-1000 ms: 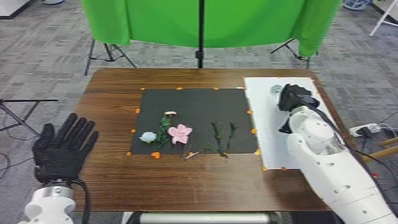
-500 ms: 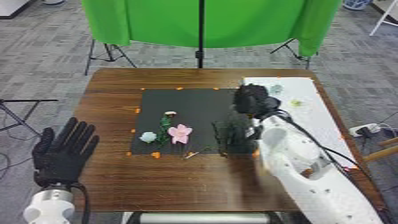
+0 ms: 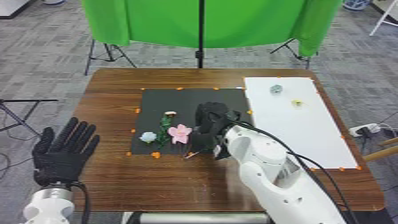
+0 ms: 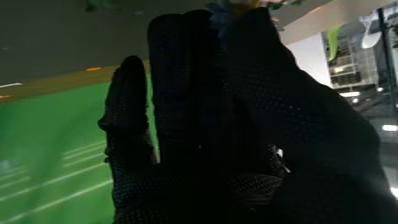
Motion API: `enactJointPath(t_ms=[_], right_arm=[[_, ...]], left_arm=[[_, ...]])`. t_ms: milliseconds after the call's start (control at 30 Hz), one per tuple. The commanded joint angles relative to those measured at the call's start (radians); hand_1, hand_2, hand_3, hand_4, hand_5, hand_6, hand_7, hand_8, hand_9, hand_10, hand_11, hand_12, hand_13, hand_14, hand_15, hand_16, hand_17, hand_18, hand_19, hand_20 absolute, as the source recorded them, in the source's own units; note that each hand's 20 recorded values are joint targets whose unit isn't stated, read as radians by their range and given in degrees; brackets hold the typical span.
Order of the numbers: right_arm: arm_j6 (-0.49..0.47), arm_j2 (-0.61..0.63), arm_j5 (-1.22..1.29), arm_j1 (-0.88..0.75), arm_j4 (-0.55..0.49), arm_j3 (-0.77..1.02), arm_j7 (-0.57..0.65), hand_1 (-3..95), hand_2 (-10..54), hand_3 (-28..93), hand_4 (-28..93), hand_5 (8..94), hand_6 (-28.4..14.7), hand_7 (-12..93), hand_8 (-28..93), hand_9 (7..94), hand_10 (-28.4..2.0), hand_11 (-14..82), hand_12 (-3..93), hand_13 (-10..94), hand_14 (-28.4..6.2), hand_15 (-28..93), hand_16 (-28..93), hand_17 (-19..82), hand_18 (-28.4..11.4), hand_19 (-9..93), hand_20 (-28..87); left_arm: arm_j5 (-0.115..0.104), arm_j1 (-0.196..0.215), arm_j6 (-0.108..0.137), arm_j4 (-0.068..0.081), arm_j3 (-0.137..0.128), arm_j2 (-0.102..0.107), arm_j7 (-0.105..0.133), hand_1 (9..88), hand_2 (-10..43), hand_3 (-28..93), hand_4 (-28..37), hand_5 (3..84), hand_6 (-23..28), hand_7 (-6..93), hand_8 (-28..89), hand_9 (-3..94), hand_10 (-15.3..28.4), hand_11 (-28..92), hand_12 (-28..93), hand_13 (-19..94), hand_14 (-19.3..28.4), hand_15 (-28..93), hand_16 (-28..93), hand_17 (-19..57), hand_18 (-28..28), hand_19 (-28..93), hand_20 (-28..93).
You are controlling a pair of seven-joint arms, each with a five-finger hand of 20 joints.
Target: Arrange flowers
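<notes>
Nearest us, our left black fabric-gloved hand (image 3: 59, 155) sits by the brown wooden table's (image 3: 164, 190) left edge, fingers straight and spread. On the dark grey mat (image 3: 187, 100), the pink-petalled flower (image 3: 179, 132) lies lengthwise near to far, stem toward us, while just right of it we have our right black fabric-gloved hand (image 3: 211, 120) angled in, fingers straight with a bluish bloom (image 4: 216, 11) at their tips, though we cannot tell if it is gripped. Beyond those fingertips we see the mat's far edge, and farther right, a pale blue-green flower (image 3: 276, 89) on the white board (image 3: 311, 135).
</notes>
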Motion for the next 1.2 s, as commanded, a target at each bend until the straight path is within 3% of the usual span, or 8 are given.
enactJointPath(t_ms=[33, 167, 433, 600, 733, 800, 867, 1200], right_arm=[[-0.031, 0.015, -0.024, -0.026, -0.026, 0.001, -0.006, 62.6, -9.5, 63, -28, 67.6, 0.2, 18, -5, 73.3, -11.0, 10.3, 28.5, 61, -7.5, 42, 40, 25, -19.2, 75, 42], [-0.035, 0.023, 0.03, -0.036, -0.045, 0.018, 0.038, 60.8, -9.5, 65, -28, 63.1, -0.1, 16, -13, 67.6, -12.0, 17.2, 18.9, 59, -8.0, 44, 38, 24, -19.6, 75, 42], [-0.076, 0.041, 0.046, -0.051, -0.073, 0.058, 0.04, 55.7, -9.5, 70, -28, 62.7, -0.6, 15, -12, 65.0, -13.0, 16.5, 16.2, 57, -9.7, 46, 34, 23, -20.1, 75, 41], [0.066, 0.085, 0.031, -0.07, -0.096, 0.16, 0.089, 48.2, -9.5, 76, -28, 58.1, -1.9, 14, -12, 57.8, -14.2, 13.3, 15.1, 52, -12.5, 49, 21, 23, -20.4, 75, 39], [0.117, 0.149, 0.039, -0.034, -0.033, 0.257, 0.184, 43.7, -9.5, 78, -28, 53.6, -3.6, 11, -11, 50.3, -16.0, 8.8, 14.1, 45, -13.6, 30, 16, 23, -19.8, 72, 34], [0.152, 0.175, 0.031, -0.03, 0.001, 0.303, 0.242, 43.0, -9.5, 78, -28, 51.7, -4.3, 11, -11, 46.7, -16.3, 7.4, 13.5, 41, -14.3, 24, 15, 22, -19.3, 71, 32], [0.188, 0.189, 0.062, -0.017, 0.042, 0.33, 0.323, 43.2, -9.5, 78, -28, 51.1, -4.4, 11, -11, 45.9, -16.5, 7.2, 13.4, 40, -14.8, 23, 16, 22, -19.5, 71, 31], [0.11, 0.177, 0.122, 0.054, 0.232, 0.332, 0.329, 43.6, -9.5, 79, -28, 48.9, -4.3, 11, -11, 44.4, -14.9, 7.3, 12.7, 40, -14.9, 23, 17, 22, -20.4, 74, 32]], left_arm=[[-0.013, 0.008, -0.006, 0.001, -0.007, -0.001, -0.006, 24.8, 12.8, 74, -28.3, 44.7, 10.5, 7.4, -9, 37.8, 15.6, 17, 10, 30, 14.5, 22, -2, -6.5, 13.3, 31, 13], [-0.053, 0.005, -0.002, -0.002, -0.013, 0.0, 0.001, 24.8, 12.9, 74, -28.3, 44.8, 10.4, 7.6, -9, 37.9, 15.5, 17, 10, 30, 14.3, 22, -2, -6.5, 13.4, 31, 13], [-0.051, 0.013, -0.001, -0.007, -0.015, -0.001, 0.011, 24.5, 13.0, 75, -28.3, 45.0, 10.3, 8.1, -9, 38.5, 15.0, 18, 10, 31, 14.0, 22, -2, -6.3, 13.4, 32, 13], [-0.028, -0.001, -0.01, -0.003, -0.003, -0.004, 0.007, 24.5, 13.0, 75, -28.3, 45.0, 10.2, 8.2, -9, 38.5, 14.9, 18, 10, 31, 13.9, 22, -2, -6.3, 13.3, 32, 13], [-0.043, -0.007, -0.022, 0.0, 0.0, -0.007, 0.009, 24.5, 13.0, 75, -28.3, 44.7, 9.9, 7.9, -9, 38.3, 14.4, 17, 10, 31, 13.4, 22, -3, -6.0, 13.2, 32, 13], [-0.035, -0.006, -0.019, -0.001, 0.002, -0.006, 0.01, 24.5, 13.1, 74, -28.3, 44.5, 9.8, 7.8, -9, 38.2, 14.3, 17, 10, 31, 13.3, 21, -3, -5.9, 13.1, 32, 13], [-0.032, 0.003, -0.024, -0.004, -0.001, -0.006, 0.013, 24.4, 13.0, 74, -28.3, 44.2, 9.6, 7.8, -9, 38.2, 14.2, 17, 10, 31, 13.2, 21, -2, -5.8, 13.1, 31, 13], [-0.034, 0.0, -0.014, -0.004, -0.004, -0.009, 0.019, 24.2, 13.1, 74, -28.3, 44.0, 9.4, 8.0, -9, 38.1, 13.8, 17, 10, 31, 12.8, 21, -2, -5.4, 12.9, 31, 13]])
